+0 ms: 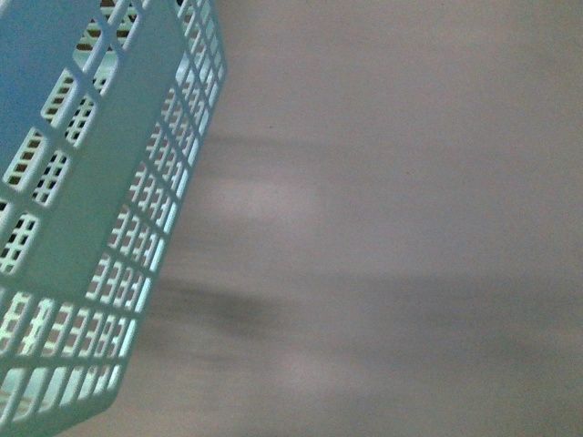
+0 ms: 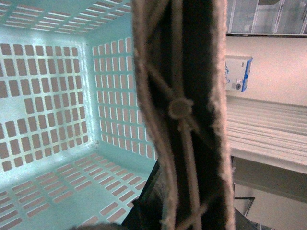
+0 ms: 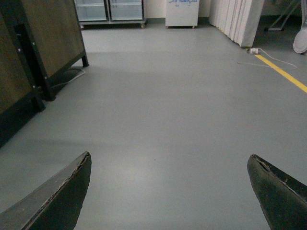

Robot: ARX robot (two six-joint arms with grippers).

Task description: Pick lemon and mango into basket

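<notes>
Right claw (image 3: 168, 155): black curved fingers (image 3: 62, 194), scuffed edges.

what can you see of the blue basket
The basket is light-blue plastic, its walls and floor pierced by rows of rectangular slots. In the front view it sits at the left, tilted and cut off by the frame. The left wrist view looks inside: no fruit on the floor part shown. My left gripper's finger crosses close before that camera.
</notes>
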